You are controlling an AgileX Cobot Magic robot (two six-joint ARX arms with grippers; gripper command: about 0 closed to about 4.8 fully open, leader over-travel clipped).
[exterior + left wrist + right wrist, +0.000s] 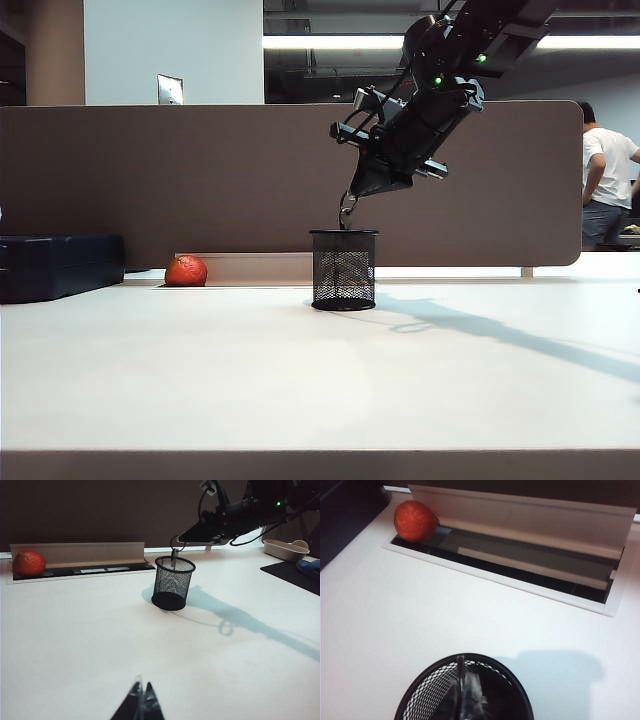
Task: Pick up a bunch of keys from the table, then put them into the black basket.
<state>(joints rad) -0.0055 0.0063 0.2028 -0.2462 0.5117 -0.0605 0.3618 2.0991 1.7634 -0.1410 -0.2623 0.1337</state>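
Here the right hand [352,196] hangs the bunch of keys [346,212] over the black basket [343,270].
Its fingers pinch the ring, likely so the keys dangle with their long axis vertical, tips pointing down into the basket's mouth, ready for a drop straight inside. The basket stands upright mid-table [200,380]; the left hand [141,700] is held above the table, pressed together, empty.

One black basket [343,268], one bunch of keys [347,210], one orange fruit [186,271], one dark blue box [60,266].
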